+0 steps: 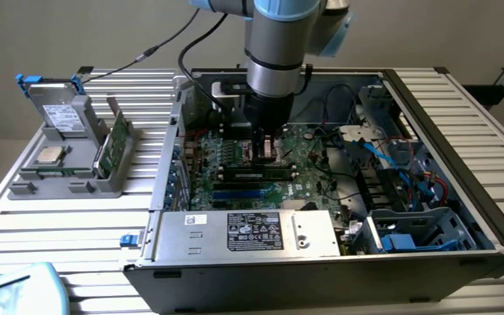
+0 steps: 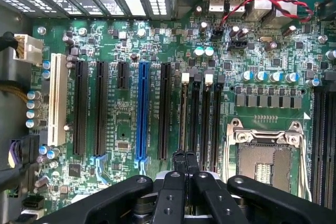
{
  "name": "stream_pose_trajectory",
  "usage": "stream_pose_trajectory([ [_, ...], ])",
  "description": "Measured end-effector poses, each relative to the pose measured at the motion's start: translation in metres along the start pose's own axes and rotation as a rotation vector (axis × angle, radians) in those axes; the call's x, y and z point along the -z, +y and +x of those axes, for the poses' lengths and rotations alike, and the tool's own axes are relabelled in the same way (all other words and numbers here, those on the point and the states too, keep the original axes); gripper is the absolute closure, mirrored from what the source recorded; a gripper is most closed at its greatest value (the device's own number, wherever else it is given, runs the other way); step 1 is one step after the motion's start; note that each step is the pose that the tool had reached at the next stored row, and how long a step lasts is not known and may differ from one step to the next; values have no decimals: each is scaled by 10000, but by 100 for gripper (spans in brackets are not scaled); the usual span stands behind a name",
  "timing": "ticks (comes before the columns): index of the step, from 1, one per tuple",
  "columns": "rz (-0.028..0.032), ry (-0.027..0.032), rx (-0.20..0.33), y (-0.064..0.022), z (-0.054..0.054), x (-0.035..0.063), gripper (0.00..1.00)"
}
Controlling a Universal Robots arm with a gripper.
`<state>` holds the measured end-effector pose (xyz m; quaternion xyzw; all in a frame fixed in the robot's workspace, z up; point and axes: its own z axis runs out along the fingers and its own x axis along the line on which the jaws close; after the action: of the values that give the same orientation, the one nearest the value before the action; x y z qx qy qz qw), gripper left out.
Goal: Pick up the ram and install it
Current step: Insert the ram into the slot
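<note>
The ram (image 1: 112,147) stood on its long edge in a memory slot on the motherboard, under the gripper. It was inside the open computer case (image 1: 322,282) and right at the gripper's fingers.

The end effector (image 1: 266,146) hung inside the case, low over the motherboard (image 1: 228,155), its fingers pressed together with nothing visible between them. In the wrist view the closed end effector (image 2: 185,157) pointed at the near ends of the black memory slots (image 2: 201,119) (four narrow ones, side by side, next to the processor socket (image 2: 265,161)). Whether it touched them could not be told.

Judged from this, the picking step was done: the stick was already in its slot, with the shut fingers over it to press it in. A press would call for the fingers to be kept shut, then set squarely on the thin board's top edge. A skewed push on so narrow a stick could tilt it and spoil its fit into the slot.
</note>
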<state>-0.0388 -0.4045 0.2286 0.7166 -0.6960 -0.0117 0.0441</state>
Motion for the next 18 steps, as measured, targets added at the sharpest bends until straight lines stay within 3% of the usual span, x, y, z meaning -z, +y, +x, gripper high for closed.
stream_pose_trajectory([
  [7,1,10,0,10,-4,-35,89],
  [8,5,-12,0,11,-5,-13,89],
  [13,-23,4,1,28,28,172,89],
  [18,-21,-68,7,19,114,263,89],
])
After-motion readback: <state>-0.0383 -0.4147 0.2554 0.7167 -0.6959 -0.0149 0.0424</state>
